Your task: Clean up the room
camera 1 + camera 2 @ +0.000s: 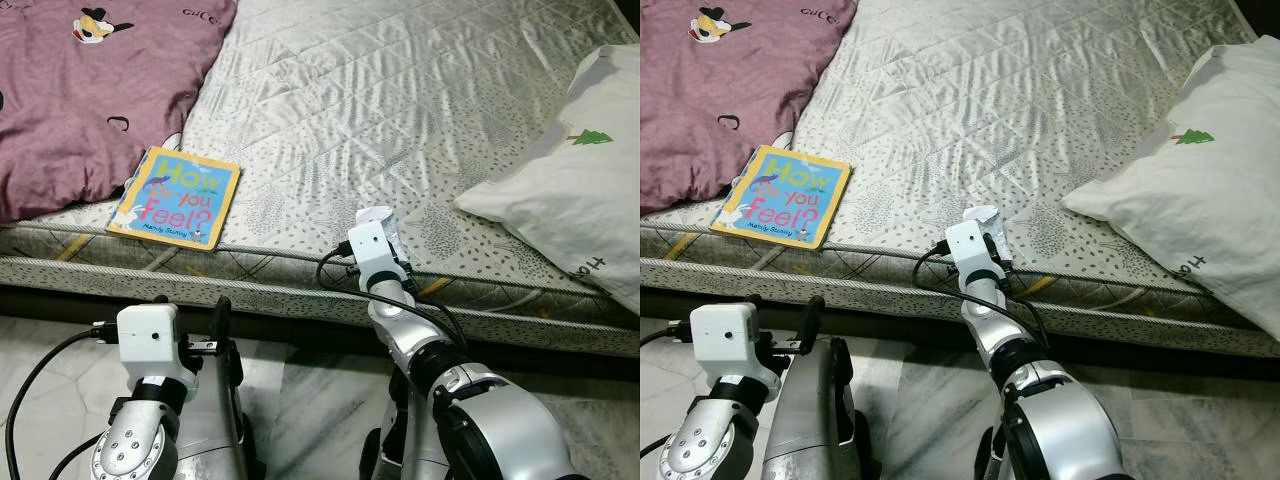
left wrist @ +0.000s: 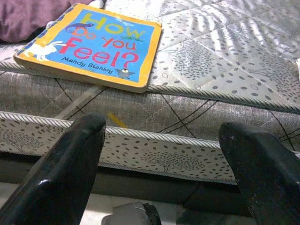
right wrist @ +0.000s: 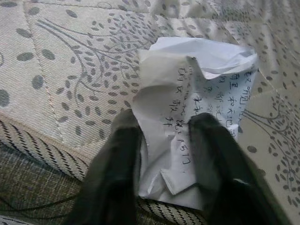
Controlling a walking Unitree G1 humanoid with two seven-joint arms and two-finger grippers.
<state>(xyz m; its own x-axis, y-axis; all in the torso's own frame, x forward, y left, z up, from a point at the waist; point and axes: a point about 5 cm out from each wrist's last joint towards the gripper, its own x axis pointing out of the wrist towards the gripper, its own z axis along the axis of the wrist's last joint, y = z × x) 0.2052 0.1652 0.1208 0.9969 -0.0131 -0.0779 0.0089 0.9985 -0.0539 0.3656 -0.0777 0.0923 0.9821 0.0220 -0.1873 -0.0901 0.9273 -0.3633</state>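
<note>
Quilted grey mattress (image 1: 400, 110) with a leaf print spans the upper frame. Maroon cushion (image 1: 90, 90) lies upper left, white pillow (image 1: 580, 180) at right. Pale marble floor (image 1: 310, 400) below.

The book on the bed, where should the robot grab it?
Grab the book by its near long edge, coming from the floor side. It lies flat with that edge right at the rim of the mattress, and the open left gripper already faces it from below.

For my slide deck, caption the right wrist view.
Right gripper fingers straddling crumpled paper on the mattress edge.
</note>
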